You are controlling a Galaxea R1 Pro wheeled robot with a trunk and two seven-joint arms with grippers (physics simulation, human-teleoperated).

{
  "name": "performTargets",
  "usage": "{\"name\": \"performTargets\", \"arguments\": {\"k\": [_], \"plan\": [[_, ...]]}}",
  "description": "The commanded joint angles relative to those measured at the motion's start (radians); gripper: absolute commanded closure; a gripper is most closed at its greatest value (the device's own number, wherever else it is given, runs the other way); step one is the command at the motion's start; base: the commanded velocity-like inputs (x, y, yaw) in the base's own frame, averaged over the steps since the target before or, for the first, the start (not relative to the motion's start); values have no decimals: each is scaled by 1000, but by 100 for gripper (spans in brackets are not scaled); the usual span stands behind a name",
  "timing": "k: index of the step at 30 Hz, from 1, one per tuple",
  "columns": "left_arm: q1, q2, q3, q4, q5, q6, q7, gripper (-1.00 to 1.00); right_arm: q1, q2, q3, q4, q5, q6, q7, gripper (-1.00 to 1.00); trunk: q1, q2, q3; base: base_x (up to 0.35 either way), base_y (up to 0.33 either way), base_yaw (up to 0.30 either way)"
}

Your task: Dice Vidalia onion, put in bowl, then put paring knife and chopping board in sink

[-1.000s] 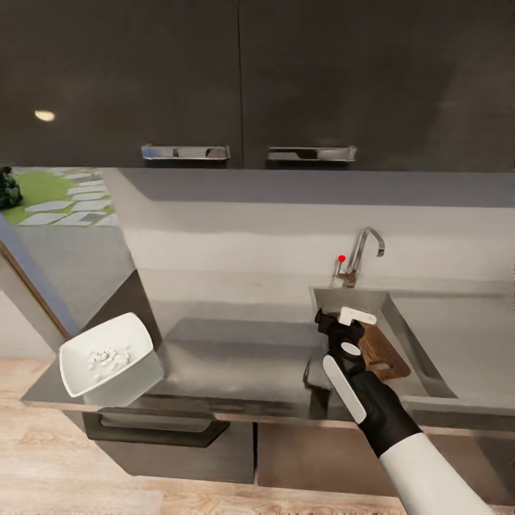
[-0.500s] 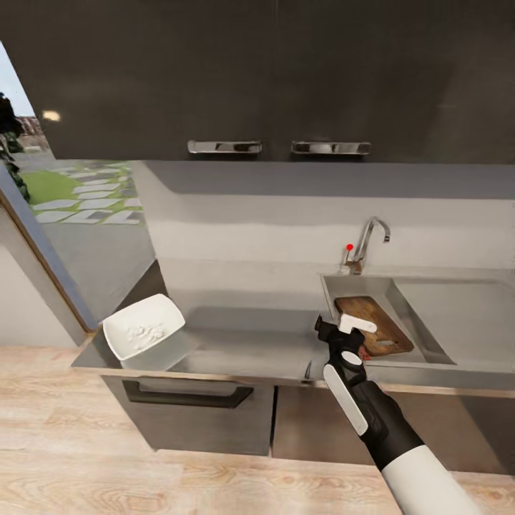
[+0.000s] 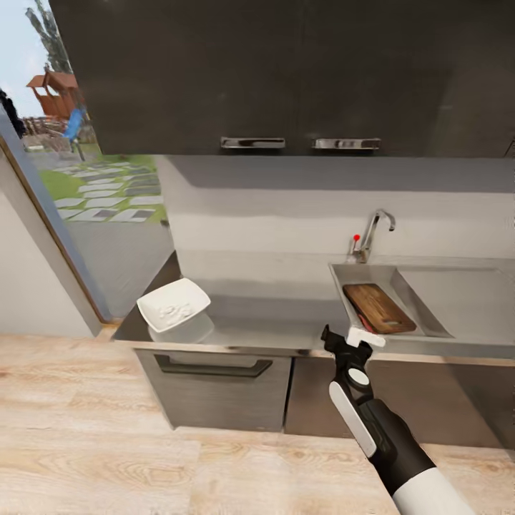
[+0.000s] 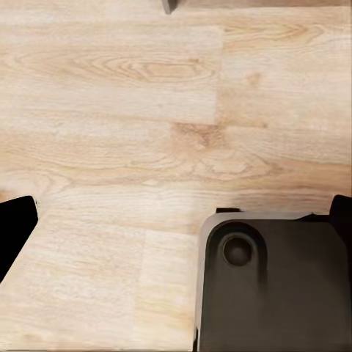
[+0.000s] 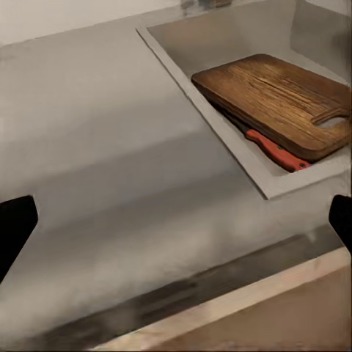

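Wooden chopping board (image 3: 378,308) and paring knife (image 5: 277,150) now lie in the sink (image 3: 392,275) beyond my withdrawn, released right gripper (image 3: 352,338); task complete.

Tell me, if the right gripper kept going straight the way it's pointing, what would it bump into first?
Probably the grey countertop: the right gripper, jaws open and empty, aims down at its bare surface just beside the sink holding the chopping board and paring knife. Depth is hard to judge.

No legible txt, labels, brands or nos. anywhere.
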Motion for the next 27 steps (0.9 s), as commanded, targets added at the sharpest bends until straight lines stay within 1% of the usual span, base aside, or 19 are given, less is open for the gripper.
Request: {"name": "performTargets", "arguments": {"k": [1,9,11,13,17,19,20,23,25,27], "plan": [[0,2,-8,-1,5,-1,9,-100,2,-1,3,-2,-3,4,-8,-100,0,-2,-2,-270,191,0],[0,2,-8,-1,5,-1,9,-100,25,-2,3,-4,1,-26,-8,-100,0,-2,-2,-270,191,0],[0,2,-8,-2,5,-1,9,-100,34,-2,4,-3,20,-28,-8,-100,0,-2,-2,-270,191,0],[0,2,-8,-2,5,-1,9,-100,45,-2,5,-2,50,-30,-8,-100,0,-2,-2,-268,190,0],[0,2,-8,-3,3,-1,9,-100,70,-2,5,9,67,-35,-7,-100,0,-2,-2,-117,85,0],[0,2,-8,-3,3,-1,9,-100,80,-2,5,17,69,-65,-6,-100,0,-2,-2,-19,14,0],[0,2,-8,-3,3,-1,9,-100,84,-2,5,26,69,-82,-6,-100,0,-2,-2,-7,5,0],[0,2,-8,-3,3,-1,9,-100,90,-1,6,68,70,-98,-1,-100,0,-2,-2,-3,2,0],[0,2,-8,-3,3,-1,9,-100,92,-1,7,133,70,-122,41,-100,0,-2,-2,0,0,0],[0,2,-8,-3,3,-1,9,-100,92,-1,7,174,70,-148,71,-100,0,-2,-2,0,0,0]]}}
